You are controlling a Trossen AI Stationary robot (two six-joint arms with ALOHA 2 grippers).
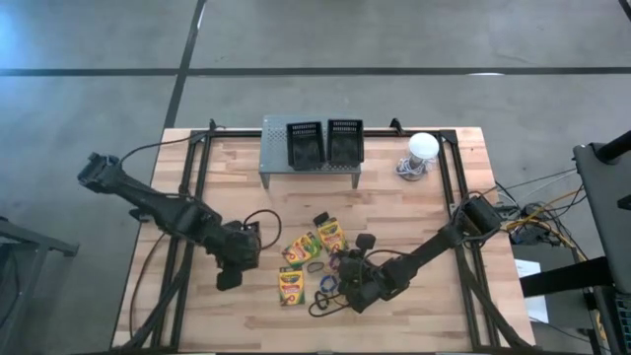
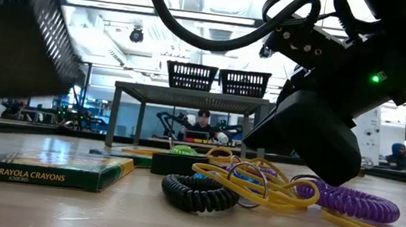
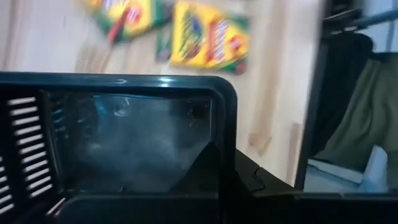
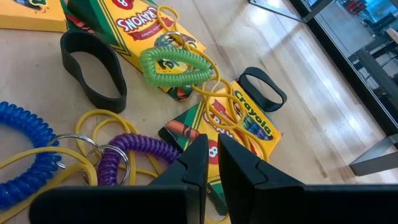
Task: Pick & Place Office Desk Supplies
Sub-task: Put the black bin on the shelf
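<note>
Several yellow-and-green crayon boxes (image 1: 301, 247) (image 4: 249, 118) lie flat mid-table, among yellow rubber bands (image 4: 106, 121), a green coil loop (image 4: 174, 65), a purple one (image 4: 134, 155), a blue one (image 4: 25, 143) and black bands (image 4: 93, 71). My left gripper (image 1: 234, 268), left of the pile, is shut on a black slotted basket (image 3: 143, 143) (image 2: 11, 36) that is raised off the table. My right gripper (image 4: 212, 149) (image 1: 357, 286) is shut, its tips low over a crayon box beside the purple coil; whether it touches anything I cannot tell. My left gripper holds the black basket by its side wall near a corner (image 3: 227, 155), one finger (image 3: 202, 171) inside the basket and one outside. It comes slanting down from above. The basket is lifted clear of the table, its open top (image 3: 124, 81) toward the wrist.
A grey perforated stand (image 1: 311, 168) at the table's far side carries two more black baskets (image 1: 305, 143) (image 1: 344, 141). A white dome (image 1: 422, 148) sits at the far right. Cables (image 1: 532, 212) hang off the right edge. A person (image 2: 202, 121) sits beyond the table.
</note>
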